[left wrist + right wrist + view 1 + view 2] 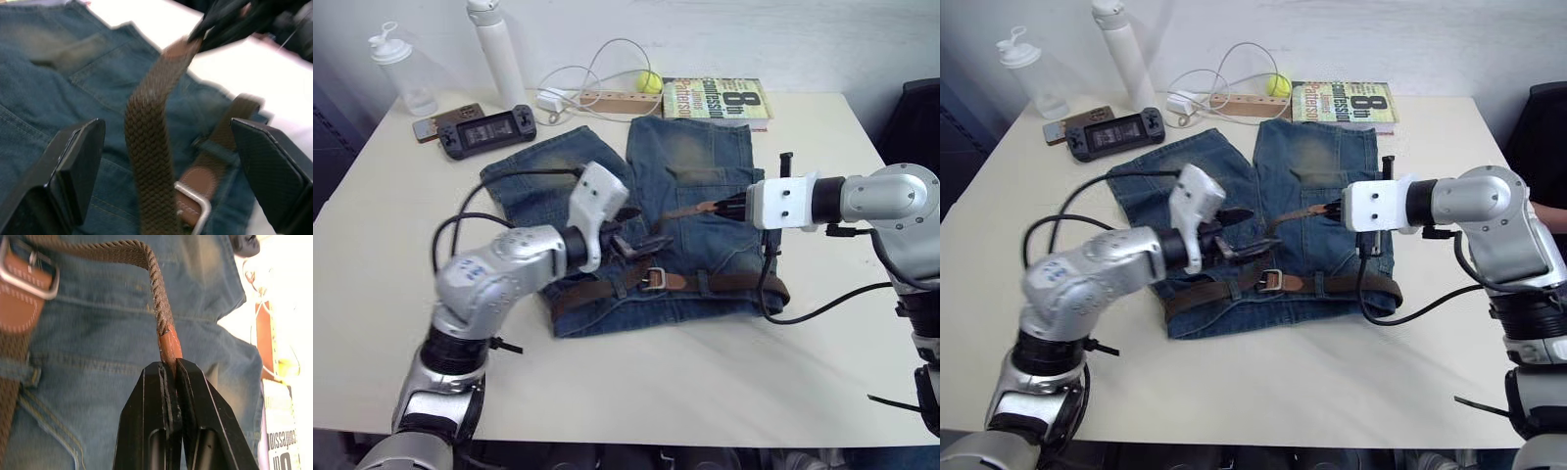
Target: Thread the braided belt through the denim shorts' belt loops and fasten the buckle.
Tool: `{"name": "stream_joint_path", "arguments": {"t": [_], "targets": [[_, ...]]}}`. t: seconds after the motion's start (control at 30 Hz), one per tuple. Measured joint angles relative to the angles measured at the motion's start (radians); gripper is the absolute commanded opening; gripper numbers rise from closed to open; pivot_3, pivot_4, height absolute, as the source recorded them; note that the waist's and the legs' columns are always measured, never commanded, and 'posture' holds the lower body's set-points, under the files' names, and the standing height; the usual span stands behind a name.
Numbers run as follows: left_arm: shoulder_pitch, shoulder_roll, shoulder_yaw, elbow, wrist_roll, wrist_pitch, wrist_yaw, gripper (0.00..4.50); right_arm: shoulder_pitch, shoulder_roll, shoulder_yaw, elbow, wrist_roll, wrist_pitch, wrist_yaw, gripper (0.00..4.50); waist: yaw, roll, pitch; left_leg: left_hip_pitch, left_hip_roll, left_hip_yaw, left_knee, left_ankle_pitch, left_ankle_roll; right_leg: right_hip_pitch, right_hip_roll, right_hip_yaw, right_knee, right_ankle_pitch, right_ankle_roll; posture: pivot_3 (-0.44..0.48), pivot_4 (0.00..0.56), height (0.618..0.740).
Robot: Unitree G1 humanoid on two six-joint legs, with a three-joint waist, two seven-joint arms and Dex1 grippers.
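Shorts: blue denim shorts (675,196) lie flat at the centre of the head views, on the white tabletop (705,382), waistband toward the lower edge.
Belt: the brown belt (724,284) runs along the waistband; its free end rises up and to the right across the shorts.
Buckle: the silver buckle (653,278) sits mid-waistband, just below centre frame.
Loops: one belt loop (215,149) crosses the strap beside the buckle in the left wrist view.
Right pincer: the right pincer (722,208), right of centre, is clenched on the belt's tan leather tip, holding it lifted off the denim.
Left pincer: the left pincer (634,233), left of centre, is released, its fingers (73,166) spread on either side of the raised strap without touching it.
Back edge: a book (717,99), a yellow ball (649,81), a white cable (597,69), a game console (487,128), a white bottle (496,51) and a clear bottle (401,67) line the upper part of the frame.
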State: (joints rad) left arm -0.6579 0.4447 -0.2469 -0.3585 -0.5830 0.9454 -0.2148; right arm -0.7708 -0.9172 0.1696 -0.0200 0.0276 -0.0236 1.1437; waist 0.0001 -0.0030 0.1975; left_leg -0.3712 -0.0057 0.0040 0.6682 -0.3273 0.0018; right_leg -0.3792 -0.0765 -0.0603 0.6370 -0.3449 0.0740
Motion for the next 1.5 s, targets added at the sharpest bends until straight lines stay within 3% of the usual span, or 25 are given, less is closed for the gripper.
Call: {"name": "stream_joint_path", "arguments": {"t": [0.23,0.5,0.63,0.87,1.03,1.13,1.37,1.5], "targets": [[0.027,-0.041,-0.069,0.089,0.229,-0.223,-0.009,4.46,0.026,0.0,-0.025,-0.021,0.0,0.051,-0.014,0.0,0.004,0.0,0.0,0.0,0.0,0.0,0.001,0.0,0.0,0.0,0.0,0.0,0.0,0.0,0.0,0.0,0.15,0.735],[0.034,-0.113,-0.106,0.174,0.371,-0.363,-0.066,4.46,0.038,0.003,-0.025,-0.05,-0.013,0.059,-0.032,0.0,0.007,0.0,0.0,0.0,0.0,0.0,0.002,0.0,0.0,0.0,0.0,-0.001,0.0,0.0,0.0,0.0,0.15,0.735],[0.035,-0.116,-0.128,0.193,0.452,-0.442,-0.088,3.26,0.042,0.009,-0.025,-0.057,-0.013,0.072,-0.038,0.0,0.008,0.0,0.0,0.0,0.0,0.0,0.002,0.0,0.0,0.0,0.0,-0.001,0.0,0.0,0.0,0.0,0.15,0.735],[0.045,-0.123,-0.124,0.236,0.556,-0.575,-0.116,0.09,0.054,0.009,-0.025,-0.076,-0.016,0.1,-0.043,0.0,0.01,0.0,0.0,0.0,0.0,0.0,0.002,0.0,0.0,0.0,0.0,-0.001,0.001,0.0,0.0,0.0,0.15,0.735],[0.055,-0.139,-0.106,0.253,0.58,-0.61,-0.133,0.03,0.055,0.01,-0.025,-0.095,-0.013,0.136,-0.043,0.0,0.014,0.0,0.0,0.0,0.0,0.0,0.003,0.0,0.0,0.0,0.0,-0.001,0.002,0.0,0.0,0.0,0.15,0.735],[0.074,-0.15,-0.078,0.253,0.563,-0.594,-0.163,0.0,0.062,0.015,-0.034,-0.111,0.035,0.212,-0.027,1.02,0.017,0.0,0.0,0.0,0.0,0.0,0.003,0.0,0.001,0.0,0.0,-0.001,0.002,0.0,0.0,0.0,0.15,0.735],[0.146,-0.119,0.066,0.216,0.447,-0.39,-0.234,0.0,0.107,-0.055,-0.111,-0.139,0.098,0.312,0.011,4.38,0.021,0.0,0.0,0.0,0.0,0.0,0.002,0.0,0.001,0.001,0.0,-0.001,0.002,0.0,0.0,0.0,0.15,0.735],[0.185,-0.084,0.148,0.182,0.383,-0.275,-0.255,0.0,0.195,-0.065,-0.139,-0.218,0.122,0.376,0.001,4.45,0.022,0.0,0.0,0.0,0.0,-0.001,0.002,0.0,0.001,0.001,0.0,-0.001,0.002,0.0,0.0,0.0,0.15,0.735]]}}
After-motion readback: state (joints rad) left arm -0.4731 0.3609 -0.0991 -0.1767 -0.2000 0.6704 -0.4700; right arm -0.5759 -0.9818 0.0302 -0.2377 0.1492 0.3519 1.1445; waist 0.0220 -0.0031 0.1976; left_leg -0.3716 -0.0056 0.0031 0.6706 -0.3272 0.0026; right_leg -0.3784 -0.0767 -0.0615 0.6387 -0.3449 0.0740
